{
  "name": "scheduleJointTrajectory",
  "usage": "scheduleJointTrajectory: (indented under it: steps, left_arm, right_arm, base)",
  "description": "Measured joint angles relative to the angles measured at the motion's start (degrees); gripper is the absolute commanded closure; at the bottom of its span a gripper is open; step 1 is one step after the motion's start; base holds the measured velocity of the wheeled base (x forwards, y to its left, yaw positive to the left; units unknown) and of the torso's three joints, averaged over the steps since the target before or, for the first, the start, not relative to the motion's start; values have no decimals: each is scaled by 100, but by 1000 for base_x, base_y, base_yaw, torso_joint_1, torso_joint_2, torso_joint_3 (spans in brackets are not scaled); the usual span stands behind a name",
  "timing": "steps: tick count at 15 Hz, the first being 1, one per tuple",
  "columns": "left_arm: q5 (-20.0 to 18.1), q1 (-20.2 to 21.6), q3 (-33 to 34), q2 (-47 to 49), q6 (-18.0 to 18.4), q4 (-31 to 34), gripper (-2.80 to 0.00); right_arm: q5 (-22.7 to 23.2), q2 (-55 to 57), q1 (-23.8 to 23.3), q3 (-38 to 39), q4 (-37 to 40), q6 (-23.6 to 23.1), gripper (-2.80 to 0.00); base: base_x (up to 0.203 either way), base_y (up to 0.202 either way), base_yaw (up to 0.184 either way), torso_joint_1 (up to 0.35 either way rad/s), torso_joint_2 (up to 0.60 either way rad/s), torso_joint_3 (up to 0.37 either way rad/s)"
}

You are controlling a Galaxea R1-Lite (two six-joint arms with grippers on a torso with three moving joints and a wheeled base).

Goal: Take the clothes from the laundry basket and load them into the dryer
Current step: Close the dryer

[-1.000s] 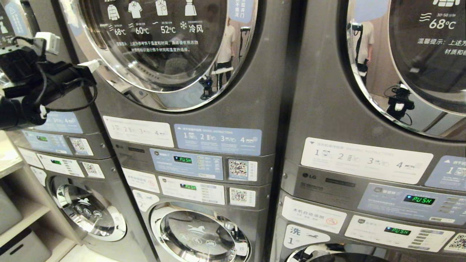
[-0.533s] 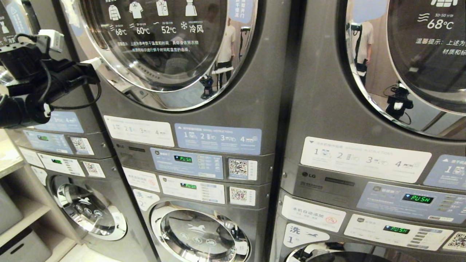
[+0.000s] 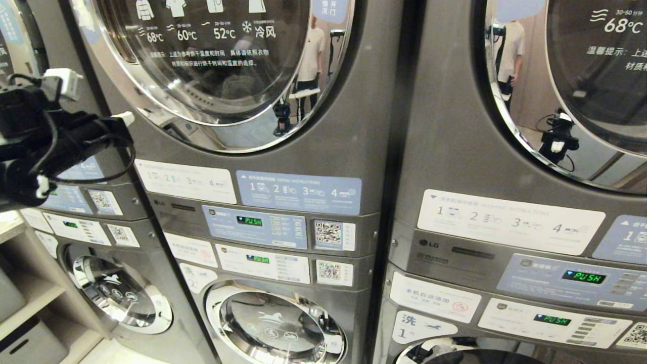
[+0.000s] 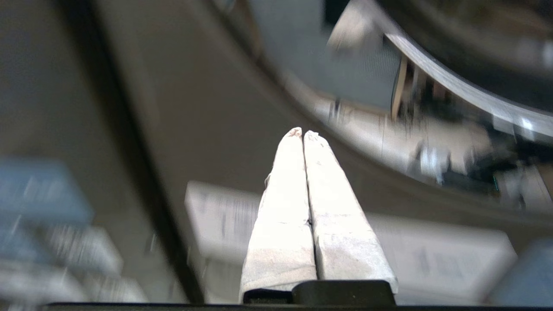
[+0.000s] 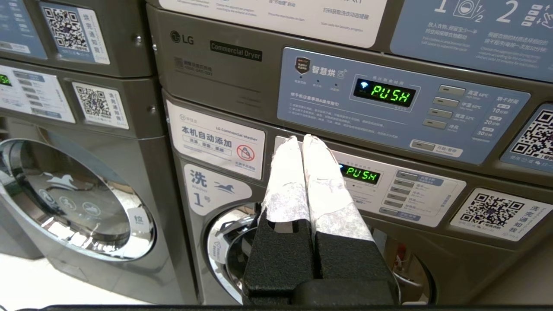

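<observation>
Beside the round dryer door [image 3: 217, 71], the left gripper [image 4: 303, 134] has its jaws closed on nothing, the right gripper [image 5: 302, 142] too, no clothes or basket show, and it might bump the glass.

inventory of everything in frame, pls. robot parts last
Stacked machines: three, grey, side by side across the head view.
Upper dryer doors: two clearly shown, chrome-rimmed dark glass, closed, middle and right stacks.
Lower washer doors: three, chrome-rimmed, below the control panels.
PUSH displays: green, on the blue and white control panels.
QR stickers: white, beside the panels.
Shelf: pale, far left, with a grey bin beneath.
Person reflected: white top, in the middle door glass.
Left gripper: white-wrapped fingers shut, empty, near the middle dryer door's rim.
Right gripper: shut, empty, low before the right stack.
</observation>
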Motion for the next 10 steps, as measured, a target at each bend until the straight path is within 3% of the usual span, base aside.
scheduleJointTrajectory:
  steps: [6,8,10]
  left_arm:
    - [62,118,5280,-3372,23,-493,0]
    - [187,128,6626,-4445,122,-260,0]
    - [579,142,7358,-5478,256,604,0]
  right_arm:
    - [-38,0,2,0,-15,247,0]
    - [-46,0,2,0,-15,284,0]
    - [-44,0,2,0,-17,287,0]
  base:
    - [0,0,0,0,0,0]
    - [0,0,0,0,0,0]
    - [0,0,0,0,0,0]
